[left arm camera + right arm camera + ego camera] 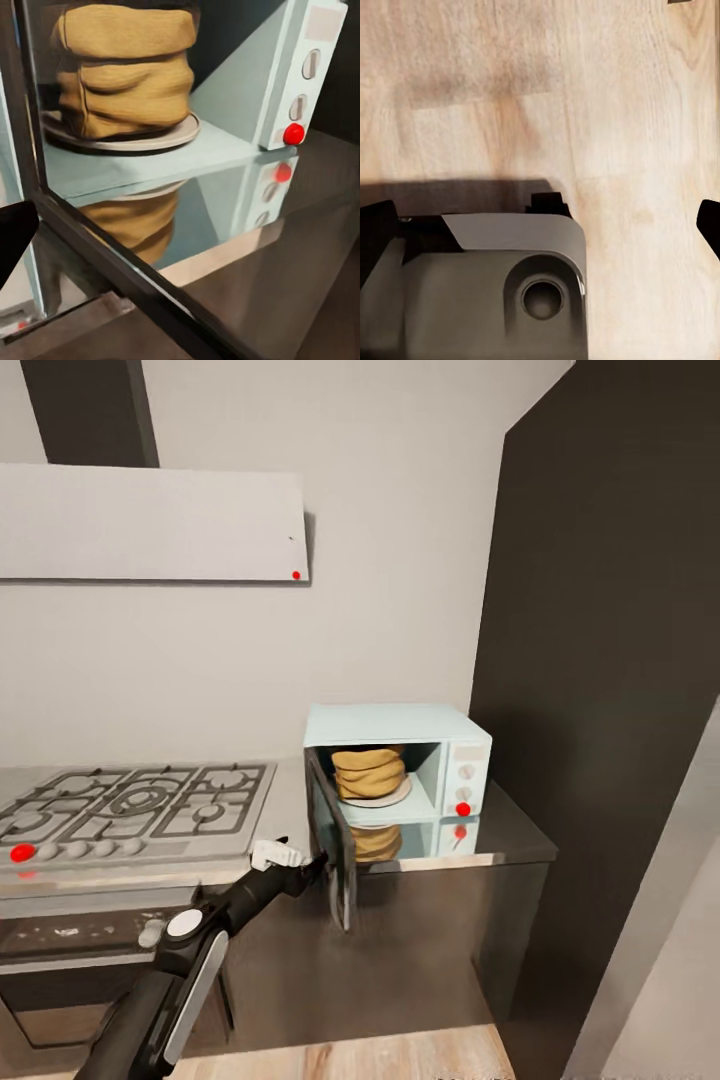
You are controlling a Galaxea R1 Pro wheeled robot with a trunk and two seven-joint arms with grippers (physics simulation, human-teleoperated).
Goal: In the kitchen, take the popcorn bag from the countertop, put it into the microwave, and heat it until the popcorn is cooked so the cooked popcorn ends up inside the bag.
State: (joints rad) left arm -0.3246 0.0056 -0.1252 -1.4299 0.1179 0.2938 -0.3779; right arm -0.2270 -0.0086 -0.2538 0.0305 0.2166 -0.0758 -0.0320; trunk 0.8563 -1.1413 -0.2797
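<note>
Inside the open microwave point(400, 760), popcorn bag point(368, 772) on plate point(398, 796); fingers' state unclear

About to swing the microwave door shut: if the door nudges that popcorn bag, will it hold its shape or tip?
The popcorn bag has wrinkled, sagging sides, so it would probably dent rather than resist. It sits squat and wide on the round plate, so tipping seems unlikely; sliding with the plate seems likelier.
</note>
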